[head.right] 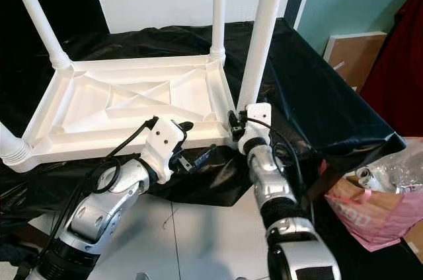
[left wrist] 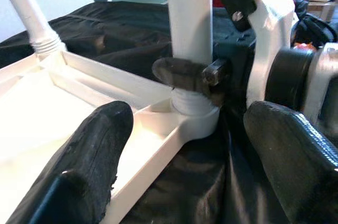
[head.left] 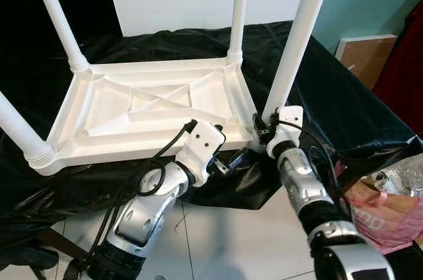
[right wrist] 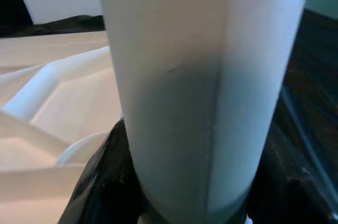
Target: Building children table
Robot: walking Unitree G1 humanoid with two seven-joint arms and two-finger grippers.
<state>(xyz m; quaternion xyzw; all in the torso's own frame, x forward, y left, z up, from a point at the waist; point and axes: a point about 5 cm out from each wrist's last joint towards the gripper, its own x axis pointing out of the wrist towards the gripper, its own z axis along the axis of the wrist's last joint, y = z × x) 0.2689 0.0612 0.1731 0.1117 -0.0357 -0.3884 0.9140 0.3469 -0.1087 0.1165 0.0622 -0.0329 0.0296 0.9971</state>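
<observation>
Robot grips a leg of an upturned white children's table

Left eye view: the white tabletop (head.left: 142, 111) lies upside down on a black cloth (head.left: 330, 88), with four white legs rising from its corners; the right gripper (head.left: 264, 128) is clamped round the base of the near right leg (head.left: 297, 42), while the left gripper (head.left: 221, 161) sits at the tabletop's near edge, fingers spread and holding nothing. Right eye view: one pink bag (head.right: 370, 214) sits at lower right, one brown board (head.right: 347, 55) leans against the teal wall. Left wrist view: two black fingers (left wrist: 79, 171) stand apart, facing the leg's threaded socket. Right wrist view: the white leg fills the middle, one black finger (right wrist: 100, 182) on each side of it
</observation>
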